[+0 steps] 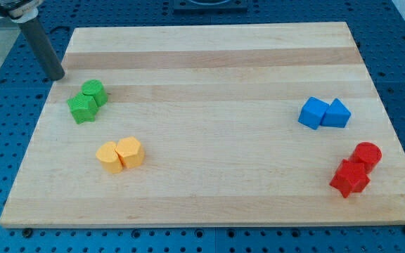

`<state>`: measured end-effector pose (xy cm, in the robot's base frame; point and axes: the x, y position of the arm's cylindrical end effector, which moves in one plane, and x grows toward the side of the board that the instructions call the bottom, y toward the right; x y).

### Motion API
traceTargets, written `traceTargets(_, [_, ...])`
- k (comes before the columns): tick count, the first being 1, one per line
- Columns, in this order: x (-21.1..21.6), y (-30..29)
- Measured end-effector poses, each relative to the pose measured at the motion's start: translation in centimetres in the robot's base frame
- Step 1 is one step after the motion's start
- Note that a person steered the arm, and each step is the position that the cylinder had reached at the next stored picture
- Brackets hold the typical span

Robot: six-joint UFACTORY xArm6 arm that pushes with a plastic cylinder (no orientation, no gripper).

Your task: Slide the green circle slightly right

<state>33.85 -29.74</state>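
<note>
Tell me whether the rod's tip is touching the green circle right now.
Apart. The camera view shows my tip up and to the view's left of the green circle, with bare board plainly visible between them.

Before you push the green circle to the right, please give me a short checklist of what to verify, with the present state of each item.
1. My tip is on the view's left side of the green circle: ok, it stands up and to the left of it.
2. My tip is level with the circle for a straight push right: not ok, it is nearer the view's top.
3. Circle is free of its neighbour: not ok, the green star touches it from below left.
4. Path to the right is open: ok, bare board lies there.
5. Yellow blocks are out of the way: ok, they sit lower down.
6. My tip touches the board: cannot tell.
</note>
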Motion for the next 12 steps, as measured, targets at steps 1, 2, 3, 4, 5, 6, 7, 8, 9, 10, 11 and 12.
traceTargets(1, [3.1,0.0])
traceTargets(2, [4.6,0.0])
traceTargets(3, [6.6,0.0])
traceTargets(4, [12.0,0.0])
traceTargets(5, [11.7,0.0])
traceTargets(6, [11.6,4.2])
traceTargets(7, [11.6,5.5])
traceTargets(8, [11.6,6.4])
traceTargets(9, [9.7,12.2])
traceTargets(10, [9.3,13.1])
traceTargets(11, [9.8,11.5])
traceTargets(12, [12.0,5.7])
